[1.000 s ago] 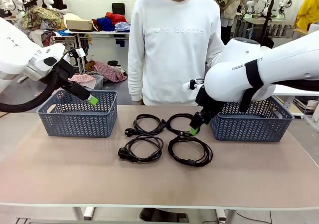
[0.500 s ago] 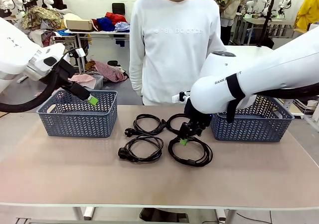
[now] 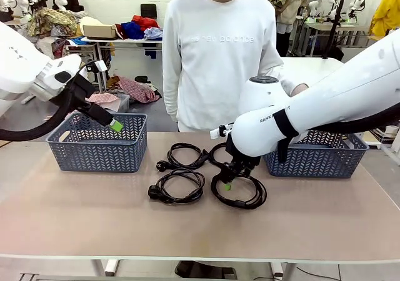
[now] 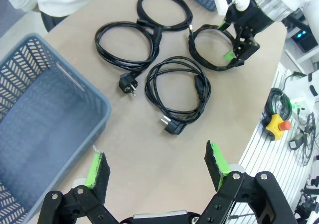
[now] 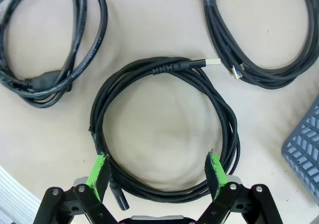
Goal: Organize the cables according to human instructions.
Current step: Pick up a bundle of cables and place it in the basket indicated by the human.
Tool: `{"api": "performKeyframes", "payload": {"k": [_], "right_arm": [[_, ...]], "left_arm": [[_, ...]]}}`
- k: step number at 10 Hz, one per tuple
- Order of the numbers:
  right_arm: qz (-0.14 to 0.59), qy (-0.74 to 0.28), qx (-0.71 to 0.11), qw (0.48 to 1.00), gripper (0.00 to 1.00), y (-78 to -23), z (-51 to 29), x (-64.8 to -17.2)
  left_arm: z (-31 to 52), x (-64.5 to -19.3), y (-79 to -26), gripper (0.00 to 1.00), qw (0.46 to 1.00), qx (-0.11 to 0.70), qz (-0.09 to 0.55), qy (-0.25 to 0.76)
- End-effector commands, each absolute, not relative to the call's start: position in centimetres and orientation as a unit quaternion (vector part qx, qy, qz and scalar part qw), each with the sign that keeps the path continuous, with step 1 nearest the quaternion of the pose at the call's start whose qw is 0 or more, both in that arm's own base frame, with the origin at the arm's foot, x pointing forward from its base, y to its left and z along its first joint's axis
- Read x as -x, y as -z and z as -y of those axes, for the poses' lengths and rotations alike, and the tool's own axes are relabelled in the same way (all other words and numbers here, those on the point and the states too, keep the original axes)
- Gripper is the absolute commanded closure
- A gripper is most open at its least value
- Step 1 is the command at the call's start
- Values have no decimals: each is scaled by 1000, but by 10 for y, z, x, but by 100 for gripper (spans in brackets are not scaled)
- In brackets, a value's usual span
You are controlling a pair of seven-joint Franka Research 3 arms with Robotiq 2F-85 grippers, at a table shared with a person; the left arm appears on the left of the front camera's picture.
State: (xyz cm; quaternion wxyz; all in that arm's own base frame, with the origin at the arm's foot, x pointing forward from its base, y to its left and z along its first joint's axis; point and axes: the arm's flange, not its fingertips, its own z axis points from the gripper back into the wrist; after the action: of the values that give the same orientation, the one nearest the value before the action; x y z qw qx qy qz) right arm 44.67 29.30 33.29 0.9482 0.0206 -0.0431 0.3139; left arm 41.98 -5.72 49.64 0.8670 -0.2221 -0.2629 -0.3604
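Several coiled black cables lie mid-table between two baskets. The front right cable lies under my right gripper, which hangs open just above it. In the right wrist view the green fingertips straddle the near side of that cable's loop, without holding it. The front left cable and the back left cable lie apart from it. My left gripper hovers open over the left basket. It is empty in its own view, with a cable farther off.
The right blue basket stands just behind my right arm, its corner close to the right gripper. The left basket looks empty. A person in a white sweater stands at the far edge. Bare tabletop lies in front of the cables.
My right arm has swung left and down from beside the right basket to just above the front right cable. The left arm has stayed put.
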Motion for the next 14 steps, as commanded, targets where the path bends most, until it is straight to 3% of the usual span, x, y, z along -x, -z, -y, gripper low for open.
{"api": "performKeyframes", "payload": {"k": [1,14], "right_arm": [[45,-304,-9,952,0,-328,-309,-452],[31,-338,-21,940,0,-313,-322,-424]], "left_arm": [[56,-419,-495,0,860,233,268,366],[56,-419,-495,0,860,233,268,366]]}}
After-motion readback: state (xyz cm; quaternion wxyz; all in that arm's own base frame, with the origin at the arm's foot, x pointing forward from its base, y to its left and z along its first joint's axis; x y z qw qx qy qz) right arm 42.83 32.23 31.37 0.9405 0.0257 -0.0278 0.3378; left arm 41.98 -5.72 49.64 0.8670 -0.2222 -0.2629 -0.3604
